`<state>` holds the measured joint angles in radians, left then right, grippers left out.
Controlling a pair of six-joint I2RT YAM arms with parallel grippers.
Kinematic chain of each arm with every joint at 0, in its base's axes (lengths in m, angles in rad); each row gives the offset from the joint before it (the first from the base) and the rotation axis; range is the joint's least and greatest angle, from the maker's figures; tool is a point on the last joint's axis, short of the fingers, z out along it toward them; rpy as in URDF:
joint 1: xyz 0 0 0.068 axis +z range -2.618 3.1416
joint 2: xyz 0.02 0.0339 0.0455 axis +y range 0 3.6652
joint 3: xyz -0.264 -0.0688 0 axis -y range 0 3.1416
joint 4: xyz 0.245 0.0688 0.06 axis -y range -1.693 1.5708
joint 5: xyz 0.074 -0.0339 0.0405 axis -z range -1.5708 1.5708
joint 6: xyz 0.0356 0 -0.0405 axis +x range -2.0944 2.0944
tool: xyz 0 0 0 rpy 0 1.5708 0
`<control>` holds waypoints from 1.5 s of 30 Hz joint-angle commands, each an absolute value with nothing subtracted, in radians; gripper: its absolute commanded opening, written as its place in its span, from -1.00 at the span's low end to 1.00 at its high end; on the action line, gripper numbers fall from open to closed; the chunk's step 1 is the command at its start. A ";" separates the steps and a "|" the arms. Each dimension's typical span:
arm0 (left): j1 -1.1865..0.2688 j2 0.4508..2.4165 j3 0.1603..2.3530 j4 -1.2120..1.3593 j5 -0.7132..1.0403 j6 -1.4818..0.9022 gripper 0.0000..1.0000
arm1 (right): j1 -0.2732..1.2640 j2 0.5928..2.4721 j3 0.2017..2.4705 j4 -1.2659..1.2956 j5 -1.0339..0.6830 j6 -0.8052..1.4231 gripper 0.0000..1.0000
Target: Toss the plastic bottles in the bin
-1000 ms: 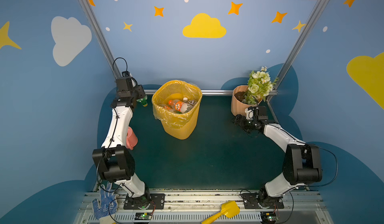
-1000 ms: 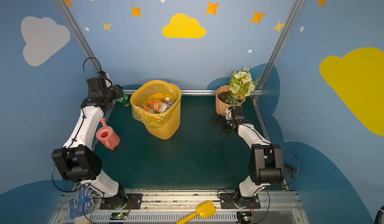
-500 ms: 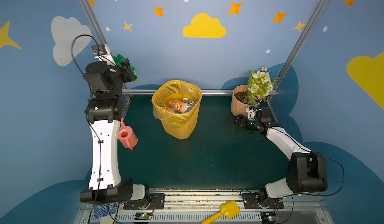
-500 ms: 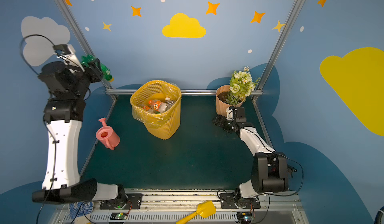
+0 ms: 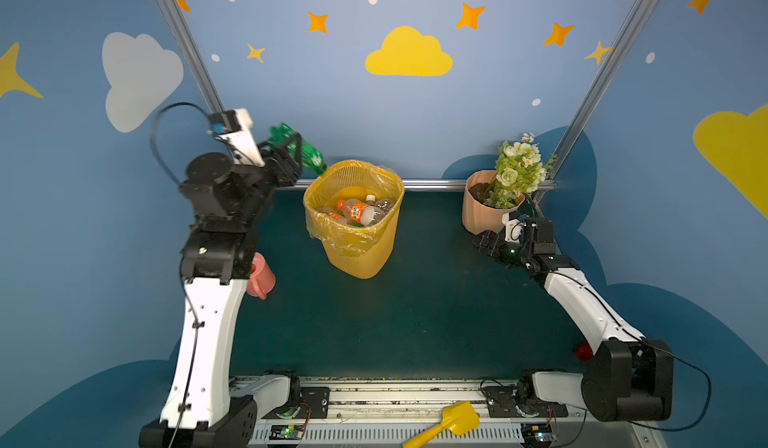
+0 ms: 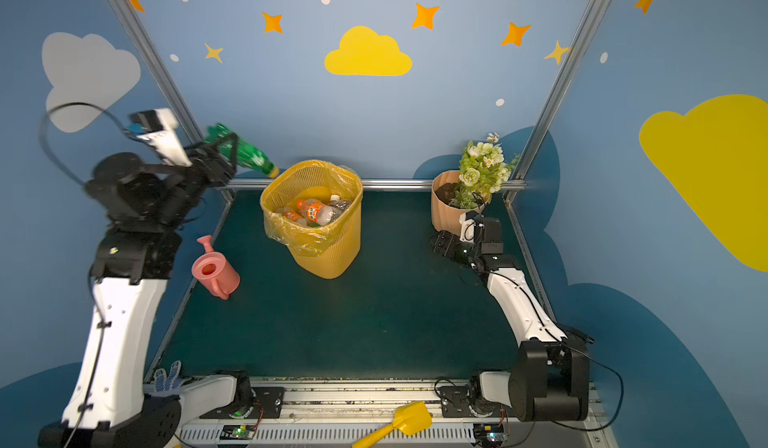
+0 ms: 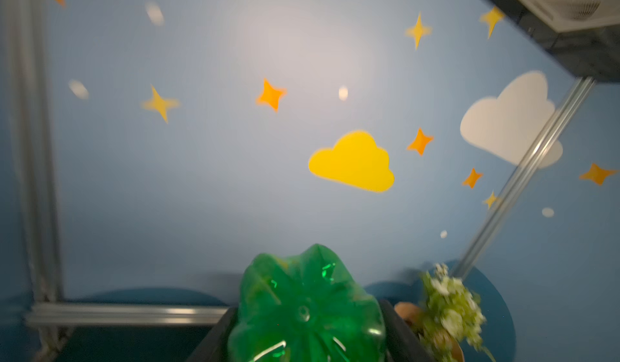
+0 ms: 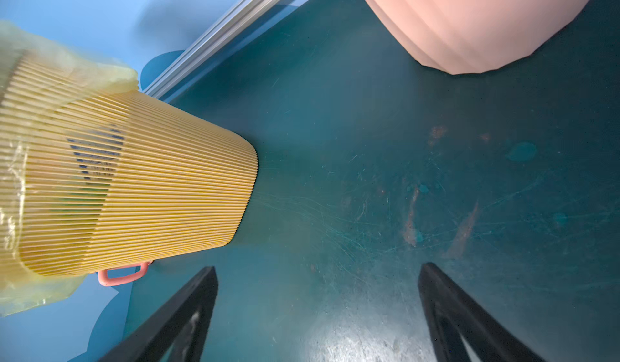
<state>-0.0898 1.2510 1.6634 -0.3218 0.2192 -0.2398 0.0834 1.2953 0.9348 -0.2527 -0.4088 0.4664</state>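
Your left pincer (image 5: 291, 150) (image 6: 230, 148) is raised high at the back left, above and just left of the bin (image 5: 361, 255) (image 6: 328, 255). It is closed part-way around the green bottle (image 5: 309, 157) (image 6: 249, 157), with a black finger lying against each side of it in the left wrist view (image 7: 305, 310). That view is blurred, so you cannot judge how firmly the fingers press.

The green bottle is in the air, clear of the bench (image 5: 395, 321). Its long axis is tilted: the lobed base faces back towards the wrist camera, and the cap end slopes downwards towards the bin. In both top views the cap sits right at the bin's back left rim, on the outer side of it.

Your right pincer (image 5: 484, 244) (image 6: 442, 242) (image 8: 317, 269) is low over the bench, just beside the foot of the pot (image 5: 484, 213) (image 8: 469, 24). Its fingers stand wide apart with only bare bench between them, and it faces the bin (image 8: 151, 182).

Inside the bin you see other bottles lying on their sides, among them an orange-labelled bottle (image 5: 356, 211) (image 6: 316, 211) with its red cap towards the left. A pink can (image 6: 214, 271) stands on the bench left of the bin, well apart from it.
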 commanded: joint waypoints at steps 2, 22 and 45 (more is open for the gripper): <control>-0.160 1.350 1.767 -0.490 0.176 -0.169 0.61 | 0.074 1.252 0.927 -0.274 -0.408 0.458 0.85; -0.174 0.997 1.340 -0.476 -0.184 -0.112 1.00 | 0.030 1.065 0.764 -0.222 -0.173 0.328 0.92; -0.116 1.393 0.363 0.757 -0.402 -0.017 1.00 | 0.052 1.360 0.362 0.736 -0.011 -0.026 0.94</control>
<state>-0.1333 1.3037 0.3199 0.5171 -0.4286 -0.0856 0.0380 1.3342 0.3565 0.6056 0.0055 0.0383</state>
